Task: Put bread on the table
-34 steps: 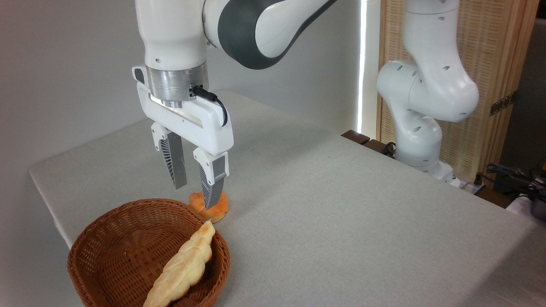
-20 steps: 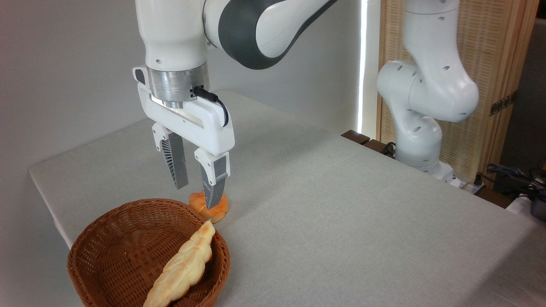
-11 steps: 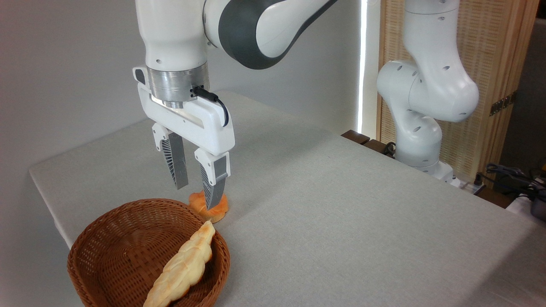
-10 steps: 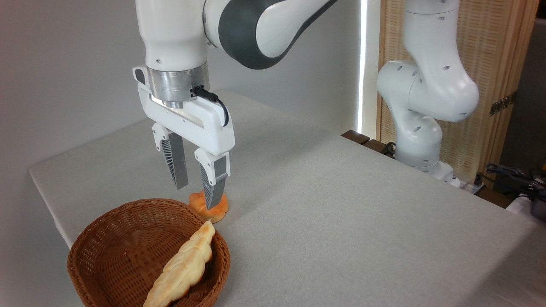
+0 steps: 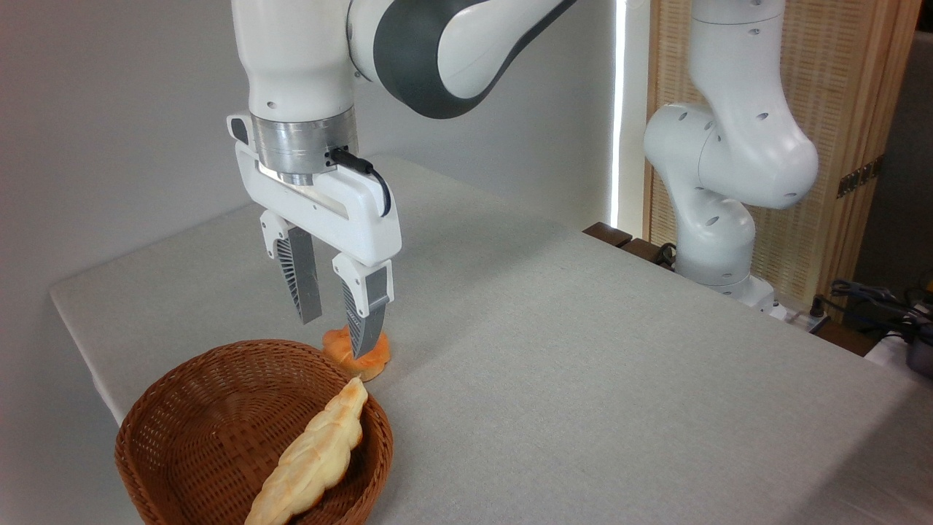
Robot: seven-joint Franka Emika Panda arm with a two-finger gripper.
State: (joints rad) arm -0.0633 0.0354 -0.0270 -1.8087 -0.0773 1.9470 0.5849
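Camera view, fixed: we see the pincer (image 5: 334, 337) hanging above the worktop (image 5: 583, 350), pointing straight down, its two fingers parted with a clear gap between them and nothing held. It hangs over the far rim of the wicker basket (image 5: 168, 408), at roughly 12 o'clock from the basket's centre.

The braided loaf (image 5: 312, 456), which is the bread of the task, lies inside the basket. It rests diagonally against the inner wall on the 3 o'clock side, one pointed end up at the rim near 1 o'clock, the other end running down toward 6 o'clock and out of the picture's lower edge. The loaf is not in contact with the pincer and sits well below it.

A small round orange bun (image 5: 375, 357) lies on the worktop just beyond the basket, at about 1 o'clock from it. The nearer finger of the pincer overlaps the bun in this view; we cannot tell whether it touches it.

Status, as we judge it:
1. The bun is already out on the worktop.
2. The loaf is not yet lifted.
3. Remaining: bring the pincer toward 7 o'clock over the loaf, descend, close across its narrow width, raise it clear of the rim, and set it down on bare worktop.

Most of the worktop toward 3 o'clock carries nothing.
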